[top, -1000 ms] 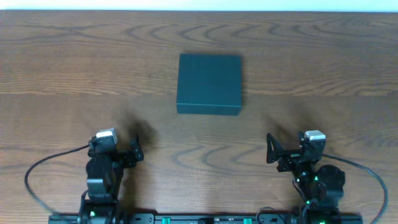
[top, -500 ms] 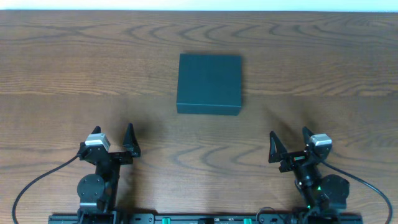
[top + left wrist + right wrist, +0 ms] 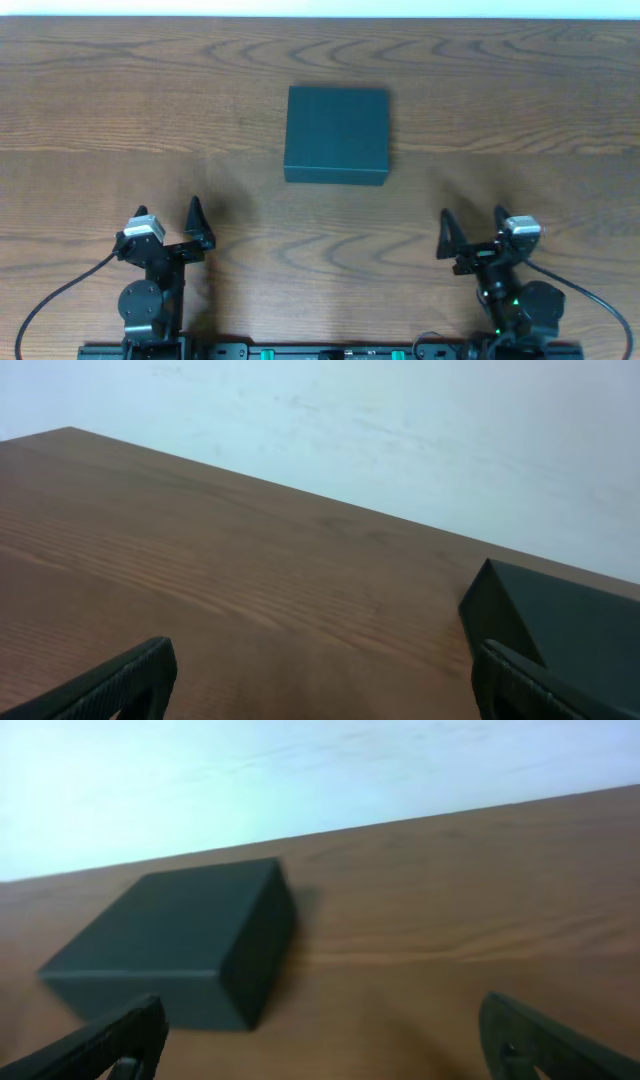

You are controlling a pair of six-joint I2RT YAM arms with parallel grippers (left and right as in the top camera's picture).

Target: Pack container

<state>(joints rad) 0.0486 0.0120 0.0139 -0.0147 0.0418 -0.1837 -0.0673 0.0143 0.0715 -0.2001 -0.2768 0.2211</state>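
Observation:
The container (image 3: 336, 134) is a dark teal-black square box with its lid shut, lying on the wooden table at centre, a little to the far side. It shows at the right edge of the left wrist view (image 3: 560, 625) and at the left of the right wrist view (image 3: 180, 950). My left gripper (image 3: 168, 228) is open and empty near the table's front left. My right gripper (image 3: 472, 232) is open and empty near the front right. Both are well short of the box.
The wooden table (image 3: 120, 100) runs to a pale wall at the far edge. Black cables trail from both arm bases at the front edge.
Both arms have shifted slightly outward near the front edge and their grippers have opened wide. The container has not moved.

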